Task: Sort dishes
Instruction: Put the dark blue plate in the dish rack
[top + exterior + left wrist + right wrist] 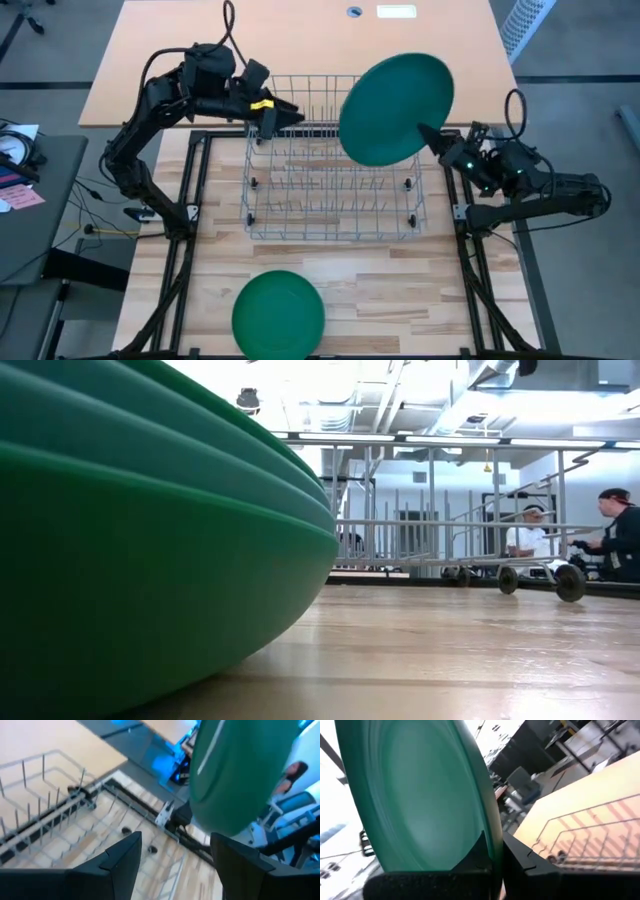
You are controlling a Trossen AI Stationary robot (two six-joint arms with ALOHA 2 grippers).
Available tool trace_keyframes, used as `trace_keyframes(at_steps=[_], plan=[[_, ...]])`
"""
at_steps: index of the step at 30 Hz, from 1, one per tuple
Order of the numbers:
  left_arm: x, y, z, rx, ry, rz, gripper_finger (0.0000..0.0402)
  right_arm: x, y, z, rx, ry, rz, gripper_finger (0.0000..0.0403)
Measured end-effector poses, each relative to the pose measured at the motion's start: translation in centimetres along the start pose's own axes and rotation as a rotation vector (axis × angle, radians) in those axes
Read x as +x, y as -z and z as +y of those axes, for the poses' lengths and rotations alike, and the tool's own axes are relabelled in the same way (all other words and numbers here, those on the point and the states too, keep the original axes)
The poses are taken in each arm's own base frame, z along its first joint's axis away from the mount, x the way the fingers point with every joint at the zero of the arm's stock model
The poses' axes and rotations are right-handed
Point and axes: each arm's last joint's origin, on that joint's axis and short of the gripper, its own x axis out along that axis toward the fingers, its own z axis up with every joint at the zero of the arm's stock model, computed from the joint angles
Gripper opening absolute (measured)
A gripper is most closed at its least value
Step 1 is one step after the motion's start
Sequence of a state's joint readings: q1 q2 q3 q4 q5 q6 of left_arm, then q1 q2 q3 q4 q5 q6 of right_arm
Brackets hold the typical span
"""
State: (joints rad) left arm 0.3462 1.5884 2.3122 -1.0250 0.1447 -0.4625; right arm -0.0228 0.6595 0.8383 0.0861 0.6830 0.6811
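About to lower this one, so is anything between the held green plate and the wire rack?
Nothing visible is. The right end effector grips the green plate by its rim above the wire rack's far right corner. The rack looks empty. The left end effector is open at the far left rim, apart from the plate.

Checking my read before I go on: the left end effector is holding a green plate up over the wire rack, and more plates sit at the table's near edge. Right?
Wrong arm. In the high view the right end effector grips the raised plate above the wire rack; the left end effector is open at the rack's far-left corner. The stack does sit at the table's near edge.
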Motion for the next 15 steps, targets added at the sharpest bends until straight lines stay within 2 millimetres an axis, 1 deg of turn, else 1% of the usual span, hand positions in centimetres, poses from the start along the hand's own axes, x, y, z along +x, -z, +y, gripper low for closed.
trace_keyframes(at_steps=[1,5,9,11,15], plan=[[0.1,-0.1,0.1,0.0,-0.021,-0.02,0.023,-0.2,-0.4,-0.1,-0.002,0.002,-0.018,0.002],[1.5,-1.1,0.4,0.026,-0.08,-0.13,0.023,-0.8,-1.9,-0.5,-0.018,0.028,-0.068,0.002],[3.4,-2.3,0.5,0.046,-0.027,-0.244,0.023,-1.1,-3.2,-0.6,-0.093,0.057,-0.117,0.002],[4.4,-2.9,0.4,0.052,0.021,-0.3,0.023,-1.0,-3.7,-0.7,-0.087,0.062,-0.164,0.002],[6.8,-3.1,0.9,-0.002,0.0,-0.348,0.023,-0.9,-4.0,-0.9,-0.098,0.075,-0.177,0.002]])
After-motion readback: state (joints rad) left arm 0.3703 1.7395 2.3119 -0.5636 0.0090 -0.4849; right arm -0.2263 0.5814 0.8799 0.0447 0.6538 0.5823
